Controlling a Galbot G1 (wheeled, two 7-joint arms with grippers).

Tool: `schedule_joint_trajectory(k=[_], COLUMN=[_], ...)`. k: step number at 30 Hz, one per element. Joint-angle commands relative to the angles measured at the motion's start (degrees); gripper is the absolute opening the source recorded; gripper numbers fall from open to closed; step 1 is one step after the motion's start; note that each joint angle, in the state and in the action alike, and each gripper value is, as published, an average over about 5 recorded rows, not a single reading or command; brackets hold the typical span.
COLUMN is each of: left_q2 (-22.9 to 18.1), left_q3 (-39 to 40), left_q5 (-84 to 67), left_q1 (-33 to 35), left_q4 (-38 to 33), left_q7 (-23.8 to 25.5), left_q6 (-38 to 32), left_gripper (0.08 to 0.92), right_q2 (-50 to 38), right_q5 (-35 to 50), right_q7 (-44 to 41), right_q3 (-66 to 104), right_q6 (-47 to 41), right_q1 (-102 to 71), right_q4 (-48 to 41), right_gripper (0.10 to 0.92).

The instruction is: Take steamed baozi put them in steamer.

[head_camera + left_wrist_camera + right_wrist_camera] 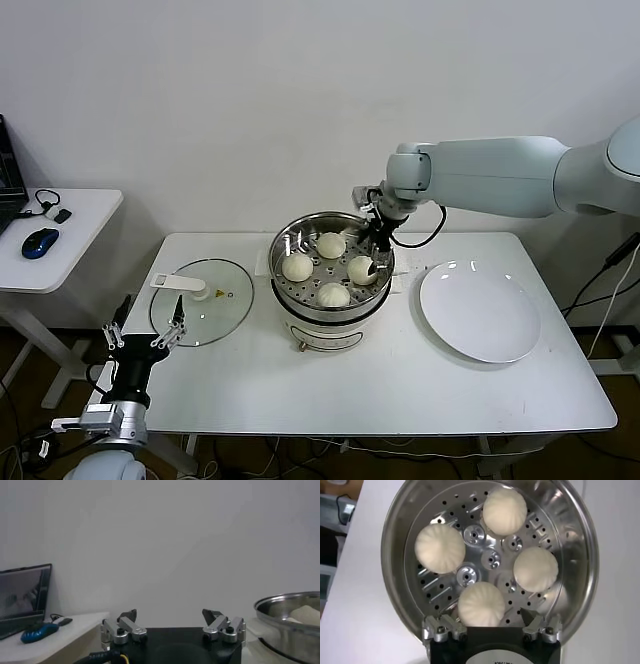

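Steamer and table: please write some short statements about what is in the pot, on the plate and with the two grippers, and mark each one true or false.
1. Four baozi lie in the steamer. True: one baozi, a second, a third and a fourth all rest on the perforated tray.
2. The white plate holds one bun. False: nothing lies on it.
3. The right gripper is shut on a baozi. False: its jaws stand open over the steamer, a bun between them.
4. The glass lid covers the steamer. False: it lies flat on the table, on the robot's left of the pot.
5. The left gripper is open near the lid, holding nothing. True.
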Motion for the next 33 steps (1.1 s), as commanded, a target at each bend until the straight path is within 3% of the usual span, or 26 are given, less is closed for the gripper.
schedule_joint_trajectory(k=[1,8,18,26,33], left_q2=[0.24,0.47,0.32,0.17,-0.18], left_q3=[-0.15,0.05,0.6,1.25,1.76], left_q5=[-0.11,0.03,0.78,1.61,2.12], left_q1=[-0.03,0.19,0.35,0.05,0.02], left_q4=[-0.38,-0.57,-0.74,-0.74,-0.99], left_q7=[0.06,0.04,0.01,0.09,0.14], left_q6=[0.2,0.17,0.06,0.04,-0.13], left_gripper=[0.823,0.823,0.823,0.823,0.823], right_q2=[-7.49,-18.41,-40.36,-51.34,-50.26], right_q5=[3.07,2.3,-2.39,-10.81,-19.73], right_q7=[1.5,5.73,26.36,38.82,45.26], right_q3=[0.57,1.81,23.24,62.91,116.85], right_q6=[-0.99,-1.56,-3.94,-3.62,0.72], right_q1=[6.88,10.0,-4.71,-41.66,-95.91], right_q4=[5.41,12.3,25.69,33.36,41.25], right_gripper=[0.823,0.823,0.823,0.823,0.823])
